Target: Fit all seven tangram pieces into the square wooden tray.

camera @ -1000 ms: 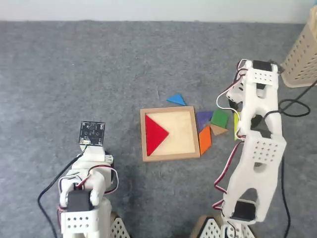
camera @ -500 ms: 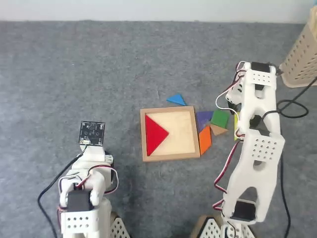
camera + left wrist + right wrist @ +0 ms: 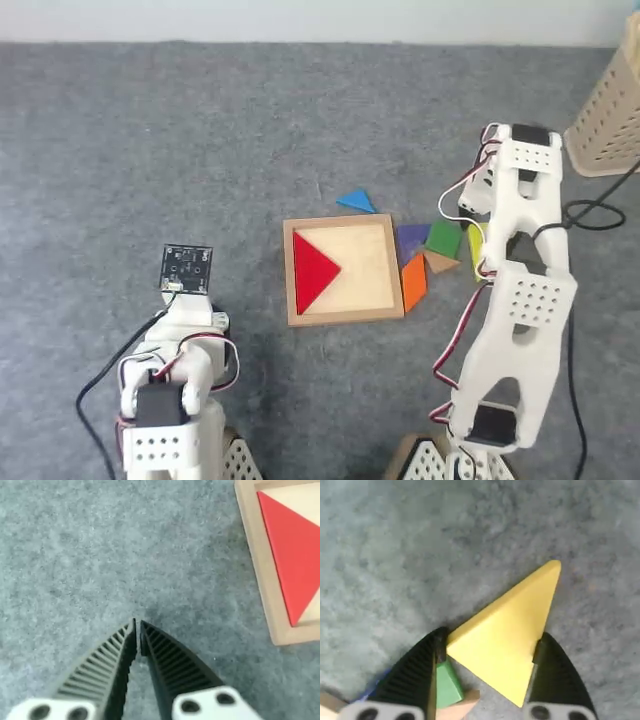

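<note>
**Right gripper takes the yellow triangle beside the tray**

The left gripper (image 3: 137, 630) sits at about 8 o'clock from the tray (image 3: 345, 318). Its jaws are closed together over the grey carpet and hold nothing.

The tray holds one piece, the red triangle (image 3: 312, 270), lying against its 9 o'clock side. The blue triangle (image 3: 357, 201) lies just outside the rim at 12 o'clock. At 3 o'clock is a tight group of pieces. The orange piece (image 3: 413, 282) touches the rim, and near it are the purple piece (image 3: 410, 238), the green square (image 3: 444, 238) and the brown triangle (image 3: 437, 261).

The yellow triangle (image 3: 512, 630) is at the far edge of this group. The right gripper (image 3: 490, 637) has its jaws partly open, pressing on two sides of it. I cannot tell whether the piece is off the carpet.

I judge that the step in hand is picking up the second piece. The next move needs a straight lift that does not disturb the green square, then a carry toward 9 o'clock. There a short edge should be turned to meet the red triangle.
</note>
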`<control>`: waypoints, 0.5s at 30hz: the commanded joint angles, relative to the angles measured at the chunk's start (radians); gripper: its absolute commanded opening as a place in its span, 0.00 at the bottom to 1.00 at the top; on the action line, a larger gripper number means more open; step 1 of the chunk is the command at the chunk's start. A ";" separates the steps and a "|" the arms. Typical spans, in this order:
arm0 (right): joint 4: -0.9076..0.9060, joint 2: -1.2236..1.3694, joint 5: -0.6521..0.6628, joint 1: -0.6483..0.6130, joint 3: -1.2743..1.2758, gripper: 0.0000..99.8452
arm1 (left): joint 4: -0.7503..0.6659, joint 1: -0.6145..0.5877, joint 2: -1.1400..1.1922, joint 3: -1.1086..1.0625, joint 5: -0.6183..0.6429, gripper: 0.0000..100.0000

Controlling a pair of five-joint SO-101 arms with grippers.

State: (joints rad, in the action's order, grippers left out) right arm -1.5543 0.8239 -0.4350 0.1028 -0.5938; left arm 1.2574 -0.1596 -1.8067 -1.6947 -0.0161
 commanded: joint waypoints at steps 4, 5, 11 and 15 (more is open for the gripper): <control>-0.059 -0.147 0.133 -0.065 -0.021 0.08 | 0.006 0.003 -0.018 0.010 -0.002 0.02; -0.061 -0.151 0.138 -0.074 -0.014 0.08 | 0.006 0.003 -0.018 0.010 -0.002 0.02; -0.053 -0.245 0.180 -0.124 0.074 0.08 | 0.006 0.003 -0.018 0.010 -0.002 0.02; -0.004 -0.363 0.204 -0.163 0.206 0.08 | 0.006 0.003 -0.018 0.010 -0.002 0.02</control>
State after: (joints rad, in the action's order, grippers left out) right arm -1.5973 0.6168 -0.2647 -0.0245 -0.4526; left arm 1.2574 -0.1611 -1.8067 -1.6947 -0.0161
